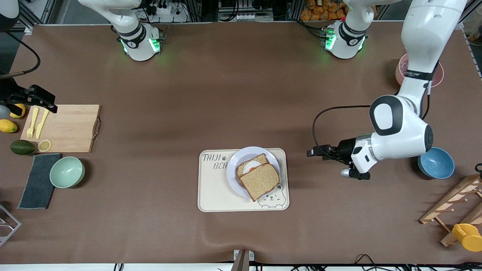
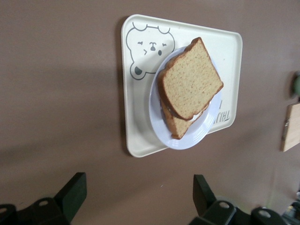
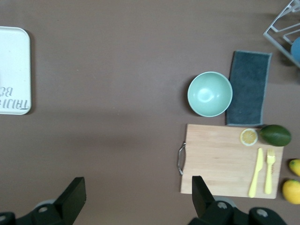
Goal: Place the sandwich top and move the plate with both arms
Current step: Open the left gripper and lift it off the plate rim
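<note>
Sandwich top [image 1: 260, 181] is seated on the plate [image 1: 234, 174], laid over the darker egg slice [image 1: 251, 165] but offset toward 5 o'clock in the front view, so the egg's white is seen at the uncovered edge. Its nearest corner overhangs the plate rim above the tray's bear print.

Plate is carried by the cream bear-printed tray [image 1: 214, 195], in the tray half toward the left arm's end of the table [image 1: 226, 94]. In the left wrist view the same stack is seen: top slice [image 2: 191, 79], plate [image 2: 187, 139], tray [image 2: 140, 126].

Left tool [image 1: 311, 153] is held over bare table between the tray and the blue bowl [image 1: 437, 162], pointing at the tray from 3 o'clock in the front view. Its fingers [image 2: 70, 194] are spread wide apart, nothing between them, clear of the plate.

Right tool [image 1: 51, 108] is held over the wooden cutting board's [image 1: 71, 128] corner by the yellow fork [image 1: 31, 122] and knife [image 1: 42, 123], at the right arm's end. Its fingers [image 3: 202, 194] are also spread apart, empty.

Also on that end: lemon slice [image 1: 44, 145], avocado [image 1: 22, 147], mint bowl [image 1: 67, 171], dark cloth [image 1: 37, 182].
</note>
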Controlling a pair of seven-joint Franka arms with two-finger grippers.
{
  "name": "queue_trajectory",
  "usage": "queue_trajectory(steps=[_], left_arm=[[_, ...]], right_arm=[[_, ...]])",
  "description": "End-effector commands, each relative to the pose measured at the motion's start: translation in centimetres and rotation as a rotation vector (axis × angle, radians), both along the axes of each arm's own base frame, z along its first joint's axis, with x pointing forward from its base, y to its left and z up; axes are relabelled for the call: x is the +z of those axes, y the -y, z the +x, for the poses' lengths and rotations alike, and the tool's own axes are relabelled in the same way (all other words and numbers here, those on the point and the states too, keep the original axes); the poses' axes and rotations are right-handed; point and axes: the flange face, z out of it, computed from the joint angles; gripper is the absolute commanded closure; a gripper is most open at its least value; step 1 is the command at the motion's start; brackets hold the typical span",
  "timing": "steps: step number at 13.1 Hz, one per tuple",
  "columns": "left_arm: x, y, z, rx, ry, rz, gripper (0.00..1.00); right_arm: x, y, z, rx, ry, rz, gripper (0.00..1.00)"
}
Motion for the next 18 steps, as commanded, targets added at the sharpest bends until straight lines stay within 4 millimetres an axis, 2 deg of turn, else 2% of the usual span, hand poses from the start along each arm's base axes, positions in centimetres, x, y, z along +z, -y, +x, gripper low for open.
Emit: queue_trajectory(steps=[1,3,4,6,7,9,13,15,18], left_arm=[[5.3,-0.8,-0.7,-0.056,-0.021,0.156,0.00],[9.8,-2.1,-0.1,-0.155,0.001,0.325,0.00],[12.2,-2.5,0.1,-0.178,-0.002,0.355,0.00],[15.3,-4.8,-0.1,-0.138,-0.052,0.400,0.00],[17.9,-5.7,-0.8,-0.109,-0.036,0.462,0.00],[21.3,-5.8,-2.4,-0.117,0.012,0.597,0.00],[25.5,-8.1,-4.3,-0.072,0.040,0.675,0.00],[25.8,-8.0,-4.4,-0.074,0.049,0.693,0.00],[27.5,-8.6,-5.2,-0.010,0.059,0.686,0.00]], right_arm=[[0.4,0.0,-0.7,-0.031,-0.001,0.024,0.00],[0.3,-0.1,-0.7,-0.031,-0.004,0.026,0.00],[0.3,-0.1,-0.7,-0.031,-0.005,0.026,0.00],[0.3,-0.1,-0.7,-0.029,-0.004,0.026,0.00],[0.3,-0.1,-0.7,-0.030,-0.005,0.026,0.00],[0.3,-0.1,-0.7,-0.030,-0.005,0.026,0.00],[0.3,-0.2,-0.6,-0.028,-0.004,0.027,0.00],[0.3,-0.2,-0.7,-0.025,-0.007,0.027,0.00],[0.3,0.1,-0.7,-0.030,-0.005,0.033,0.00]])
